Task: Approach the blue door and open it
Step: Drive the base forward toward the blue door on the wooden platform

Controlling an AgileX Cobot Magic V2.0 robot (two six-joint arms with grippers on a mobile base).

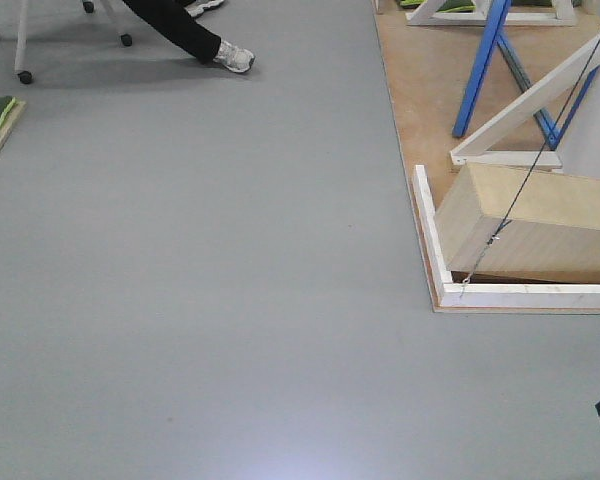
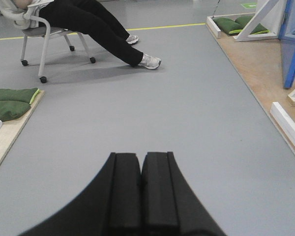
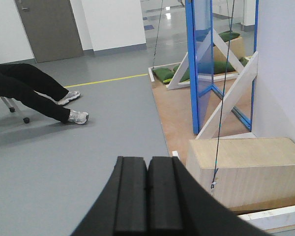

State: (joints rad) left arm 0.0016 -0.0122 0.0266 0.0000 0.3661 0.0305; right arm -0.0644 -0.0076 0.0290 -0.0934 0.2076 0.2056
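Note:
The blue door [image 3: 202,59] is a tall glossy blue panel standing on the wooden platform at the right, far ahead of my right gripper and seen at a steep angle. No handle or lock shows. Its edge also shows at the far right of the left wrist view [image 2: 292,46]. In the front view the door's blue edge shows at the top right, slanting because it is seen from above. My left gripper [image 2: 141,162] is shut and empty above the grey floor. My right gripper [image 3: 148,164] is shut and empty, just left of the platform's edge.
A plywood box [image 3: 246,167] sits on the platform [image 1: 420,90] inside a white rim [image 1: 432,245], with a thin cable [image 3: 219,123] running down to it. White diagonal braces [image 3: 231,96] stand by the door. A seated person's legs [image 2: 108,34] and chair [image 2: 39,44] are at left. Green cushions [image 2: 10,101] lie at left.

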